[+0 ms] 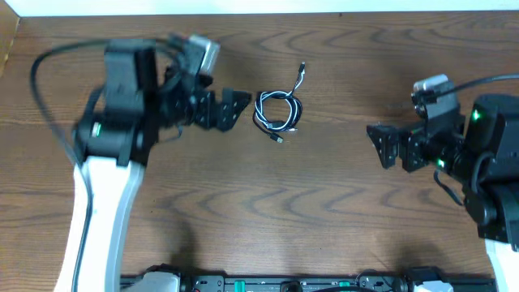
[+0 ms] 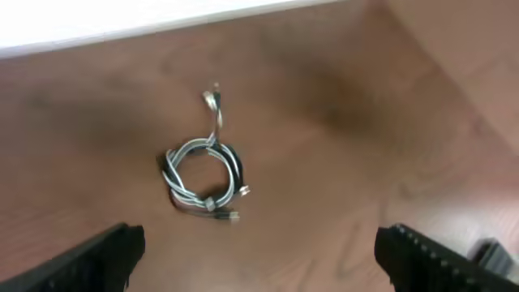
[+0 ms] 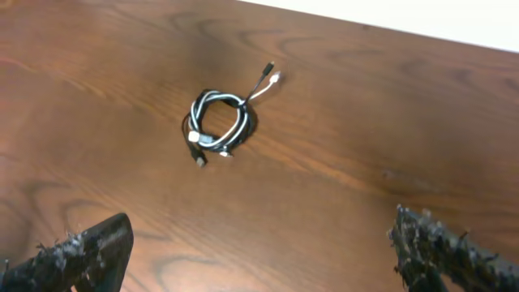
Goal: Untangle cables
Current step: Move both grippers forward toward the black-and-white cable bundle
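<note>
The cables (image 1: 277,110) lie as one small coiled black-and-white bundle on the wooden table, a pair of plug ends sticking out toward the far edge. The bundle also shows in the left wrist view (image 2: 203,174) and in the right wrist view (image 3: 219,122). My left gripper (image 1: 239,106) is open and empty, just left of the bundle, not touching it. In its own view the left gripper's fingers (image 2: 259,251) are spread wide. My right gripper (image 1: 377,143) is open and empty, well to the right of the bundle; its fingers (image 3: 263,251) are spread wide.
The wooden table (image 1: 324,211) fills all views. A white wall strip (image 3: 422,16) runs along the far edge. Thick black arm wires (image 1: 49,65) loop off the left arm. A rail with connectors (image 1: 284,284) lines the front edge.
</note>
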Controlling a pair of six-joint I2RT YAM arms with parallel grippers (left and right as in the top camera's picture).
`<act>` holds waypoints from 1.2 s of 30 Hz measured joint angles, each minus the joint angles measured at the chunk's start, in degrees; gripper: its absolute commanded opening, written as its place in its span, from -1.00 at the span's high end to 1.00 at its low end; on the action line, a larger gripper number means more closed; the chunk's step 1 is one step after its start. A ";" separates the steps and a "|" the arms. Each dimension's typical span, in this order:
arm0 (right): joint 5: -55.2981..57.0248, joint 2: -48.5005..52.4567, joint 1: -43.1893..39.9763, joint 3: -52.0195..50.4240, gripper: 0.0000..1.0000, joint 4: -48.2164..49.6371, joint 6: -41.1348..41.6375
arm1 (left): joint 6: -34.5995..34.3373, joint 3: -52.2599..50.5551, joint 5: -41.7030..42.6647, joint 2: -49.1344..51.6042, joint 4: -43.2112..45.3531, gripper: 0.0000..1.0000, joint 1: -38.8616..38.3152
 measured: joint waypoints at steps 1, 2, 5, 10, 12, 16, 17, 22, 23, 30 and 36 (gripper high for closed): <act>-0.13 0.42 0.00 0.20 -0.98 0.00 0.00 | 0.04 1.86 0.04 2.38 -0.98 -0.93 -0.24; -0.17 0.66 0.00 0.24 -0.97 -0.07 0.00 | 0.07 3.13 0.15 4.50 -1.16 -0.93 -0.37; -0.96 0.96 0.00 0.24 -0.97 -0.17 0.00 | 0.07 4.04 0.02 9.70 -1.31 -0.93 -0.44; -4.15 0.96 0.00 0.26 -0.98 -0.33 0.00 | 0.07 4.04 -0.07 16.85 0.17 -0.93 -0.44; -5.16 0.96 0.00 0.28 -0.98 -0.35 0.00 | 0.00 4.04 -0.07 19.45 1.99 -0.90 -0.44; -6.12 1.11 0.00 0.31 -0.98 -0.37 0.00 | -2.23 4.04 -3.63 24.57 6.16 -0.75 -1.05; -6.27 1.25 0.00 0.31 -0.98 -0.39 0.00 | -3.08 4.04 -5.60 25.68 6.86 -0.73 -1.42; -6.51 2.58 0.00 0.31 -0.99 -1.18 0.00 | -7.19 4.07 -18.16 29.75 9.01 -0.39 -4.90; -6.54 2.93 0.00 0.31 -0.99 -1.25 0.00 | -7.98 4.35 -20.09 30.49 9.01 -0.31 -5.60; -6.54 5.90 0.00 0.31 -0.92 -1.90 0.02 | -11.89 9.49 -26.88 37.73 9.51 -0.18 -8.09; -6.60 9.03 0.00 0.33 -0.89 -2.01 0.02 | -14.01 9.84 -28.85 43.50 9.62 -0.11 -8.94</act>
